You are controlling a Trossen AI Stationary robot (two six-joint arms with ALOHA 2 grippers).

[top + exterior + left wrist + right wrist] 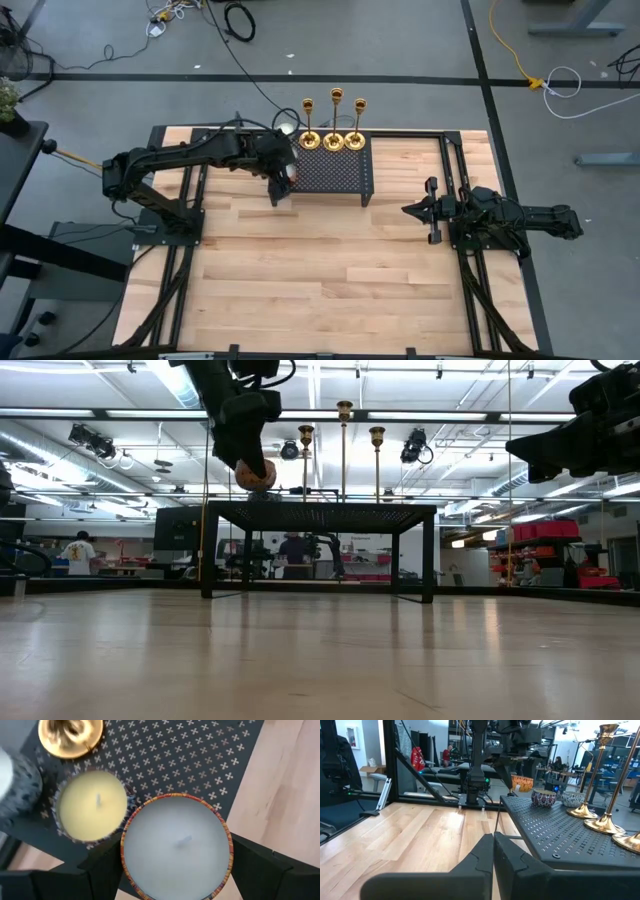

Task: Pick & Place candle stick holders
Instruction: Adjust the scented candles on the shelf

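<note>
Left gripper [283, 188] at rack [340, 172] corner, jaws clamping a white candle tin [177, 845] — lowering could strike the yellow candle [92, 806] beside it. Right gripper [422, 209] shut, well clear.

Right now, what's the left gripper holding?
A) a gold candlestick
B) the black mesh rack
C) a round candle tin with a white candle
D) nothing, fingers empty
C: the left wrist view shows the left gripper with its fingers on either side of a round candle tin holding white wax and a wick, above the edge of the black mesh rack; the gold candlesticks stand untouched on the rack.
</note>
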